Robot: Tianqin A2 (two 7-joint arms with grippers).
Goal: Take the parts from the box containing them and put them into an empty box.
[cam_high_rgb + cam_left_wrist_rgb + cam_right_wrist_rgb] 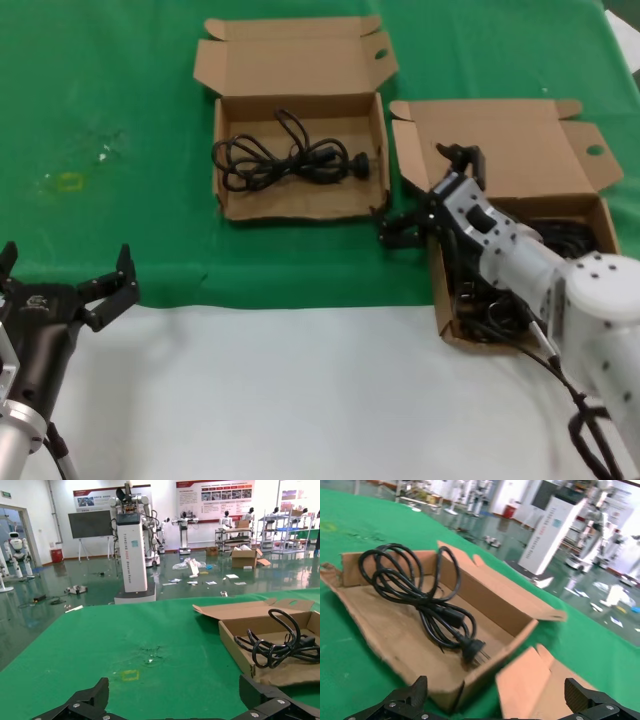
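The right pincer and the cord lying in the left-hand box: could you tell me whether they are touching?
Apart. In the right wrist view the right pincer is open with nothing between its fingers, and the cord lies in the box beyond them, with bare cardboard between.

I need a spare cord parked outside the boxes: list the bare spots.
Free: green cloth left of the brown cardboard box with one black cord; white strip between the open left gripper and the right arm. Crowded: around the open right gripper, over the cord-filled box.

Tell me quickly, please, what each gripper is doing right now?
Left gripper: open, holding nothing, near the table's front edge.
Right gripper: open, empty, between the two brown cardboard boxes.
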